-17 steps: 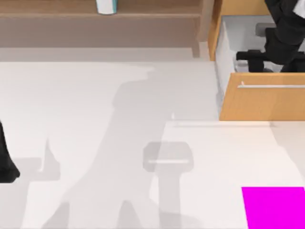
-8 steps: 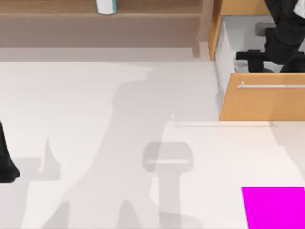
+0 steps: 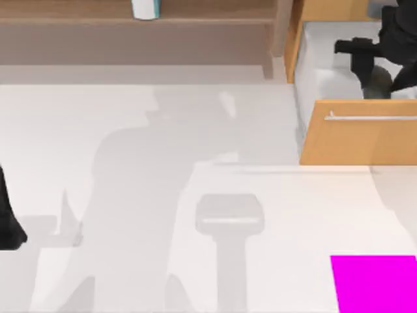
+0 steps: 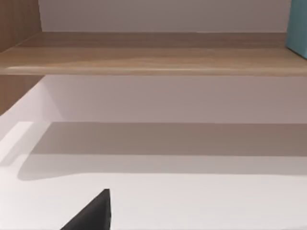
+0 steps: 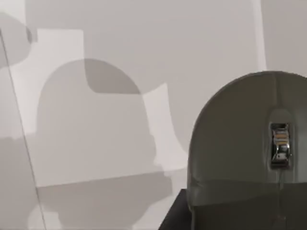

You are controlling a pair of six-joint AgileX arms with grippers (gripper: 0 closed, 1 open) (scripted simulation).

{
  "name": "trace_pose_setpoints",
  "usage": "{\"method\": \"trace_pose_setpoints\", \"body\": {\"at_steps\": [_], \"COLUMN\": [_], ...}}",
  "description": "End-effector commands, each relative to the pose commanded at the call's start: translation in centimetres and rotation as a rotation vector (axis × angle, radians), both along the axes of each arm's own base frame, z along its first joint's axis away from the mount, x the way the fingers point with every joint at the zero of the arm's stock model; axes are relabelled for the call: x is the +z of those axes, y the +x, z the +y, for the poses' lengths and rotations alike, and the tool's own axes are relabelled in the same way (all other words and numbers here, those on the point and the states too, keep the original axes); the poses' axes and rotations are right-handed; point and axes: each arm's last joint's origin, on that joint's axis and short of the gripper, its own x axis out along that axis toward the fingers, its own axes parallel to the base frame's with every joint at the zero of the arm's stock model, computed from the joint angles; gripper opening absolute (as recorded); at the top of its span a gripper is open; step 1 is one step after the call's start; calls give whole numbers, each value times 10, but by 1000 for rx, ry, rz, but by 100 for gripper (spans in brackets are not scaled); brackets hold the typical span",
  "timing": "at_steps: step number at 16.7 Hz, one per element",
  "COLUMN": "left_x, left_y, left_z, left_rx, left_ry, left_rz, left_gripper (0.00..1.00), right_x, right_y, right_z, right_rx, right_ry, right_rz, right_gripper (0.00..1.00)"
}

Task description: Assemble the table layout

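1. The broad matte white desk [image 3: 130, 143] spans most of the top view, bare apart from shadows and a flat magenta square patch [image 3: 373, 283] at its near right corner
2. At the desk's far right stands an orange-wood drawer unit with a white inside [image 3: 358, 137], its drawer pulled open; the right gripper [image 3: 365, 55] is over that drawer, above a rounded grey computer mouse with a metal scroll wheel [image 5: 254, 153], which the right wrist view shows close up against the white drawer floor
3. Whether the right jaws are spread or pinching the mouse cannot be told: a dark edge sits under the mouse in the wrist view, but no contact is plain
4. The step in hand looks like taking the mouse out of the drawer. To do it well, the arm should rise straight until clear of the drawer front before swinging toward the desk, probably toward the magenta patch
5. The left arm [image 3: 8, 218] is parked at the desk's left edge, mostly cut off; its jaws cannot be judged
6. On the brown wooden shelf [image 3: 137, 29] at the back, a pale blue and white container [image 3: 144, 8] is cropped, so its kind is unclear
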Motion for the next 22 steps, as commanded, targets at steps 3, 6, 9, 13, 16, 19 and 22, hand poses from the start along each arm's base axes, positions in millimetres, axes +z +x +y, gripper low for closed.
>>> {"method": "trace_pose_setpoints", "body": {"at_steps": [3,6,9,13,16,19,22], "left_x": [0,0,0,0,0,0,0], "left_y": [0,0,0,0,0,0,0], "left_z": [0,0,0,0,0,0,0], "left_rx": [0,0,0,0,0,0,0], "left_ry": [0,0,0,0,0,0,0], "left_rz": [0,0,0,0,0,0,0], "left_gripper": [100,100,100,100,100,100,100], "right_x": [42,74,89,82,60,31,0], "right_y": [-19,-47,-79,-125,-160,-193,-224], "right_z": [5,13,23,33,38,40,38], "right_rx": [-34,-58,-68,-59,-39,-9,31], "right_ry": [27,60,89,110,105,85,57], "right_rz": [-112,-202,-244,-227,-175,-105,-32], "right_gripper": [0,0,0,0,0,0,0]}}
